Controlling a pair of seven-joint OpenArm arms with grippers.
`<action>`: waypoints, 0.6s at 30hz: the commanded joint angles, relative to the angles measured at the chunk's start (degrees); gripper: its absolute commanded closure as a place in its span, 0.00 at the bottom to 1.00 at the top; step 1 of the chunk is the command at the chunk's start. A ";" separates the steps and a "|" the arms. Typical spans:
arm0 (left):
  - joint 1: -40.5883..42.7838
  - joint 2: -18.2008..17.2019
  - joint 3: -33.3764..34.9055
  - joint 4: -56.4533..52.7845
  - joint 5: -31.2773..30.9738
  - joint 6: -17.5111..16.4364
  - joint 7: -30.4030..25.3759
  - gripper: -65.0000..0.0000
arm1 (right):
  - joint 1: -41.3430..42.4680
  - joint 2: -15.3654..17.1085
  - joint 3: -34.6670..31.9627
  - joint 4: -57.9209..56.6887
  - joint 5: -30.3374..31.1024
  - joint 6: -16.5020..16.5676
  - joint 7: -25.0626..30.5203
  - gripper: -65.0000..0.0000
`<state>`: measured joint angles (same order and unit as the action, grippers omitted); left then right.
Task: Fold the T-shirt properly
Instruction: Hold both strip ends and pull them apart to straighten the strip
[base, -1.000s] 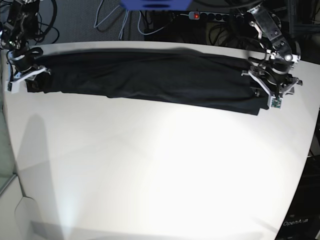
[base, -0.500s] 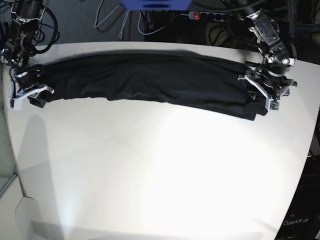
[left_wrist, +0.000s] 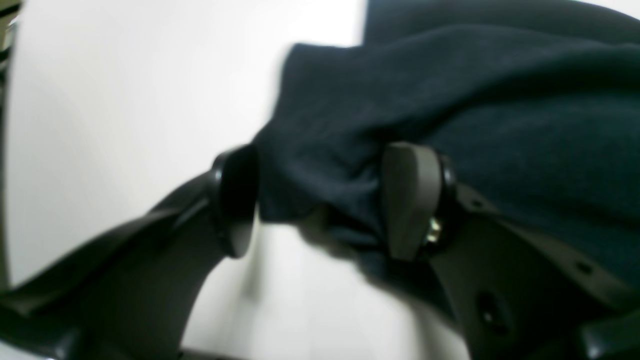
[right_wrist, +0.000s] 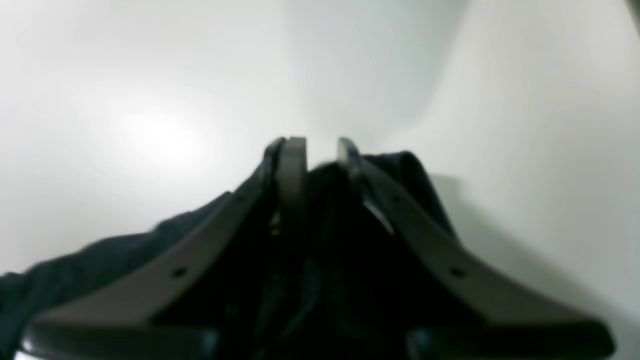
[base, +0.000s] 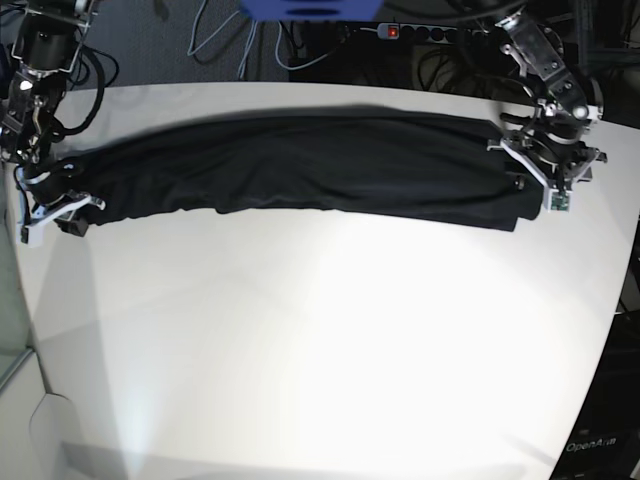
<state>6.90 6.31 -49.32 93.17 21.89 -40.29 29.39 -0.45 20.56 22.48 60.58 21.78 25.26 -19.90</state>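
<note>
T-shirt (base: 330, 160), black, in a long strip across the tabletop (base: 330, 340): hem-straightening apparently in hand; left fingers (left_wrist: 320, 200) parted wide astride its end, right fingers (right_wrist: 322, 155) narrowly parted about a ridge, grip uncertain; next, presumably, closing the left on cloth between them.

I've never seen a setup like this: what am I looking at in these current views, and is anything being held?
These show a two-armed robot. The base picture looks across a white table with a long, flattened black shirt near the far edge. Each other picture comes from a camera on one wrist. The left pincer, at the base picture's right, stands open around a shirt end. The right pincer, opposite, has its tips close together at a shirt corner, though its grip is hard to confirm.
</note>
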 joint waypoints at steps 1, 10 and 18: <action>-0.70 -0.46 -0.39 1.21 -0.22 0.29 -0.86 0.42 | -0.65 -0.82 -0.11 -0.93 -4.07 -1.65 -5.73 0.86; -0.87 -0.55 -0.39 -0.37 -0.31 0.29 -0.86 0.26 | -1.09 -2.31 -0.19 -0.93 -4.68 -1.56 -5.73 0.86; -1.67 -0.46 1.01 -0.46 -0.40 0.29 -0.86 0.24 | -1.18 -2.67 -0.19 -0.93 -4.68 0.63 -5.73 0.86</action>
<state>5.76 6.07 -48.49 91.92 22.09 -40.07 29.63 -0.49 18.85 22.87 60.60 20.14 25.34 -17.45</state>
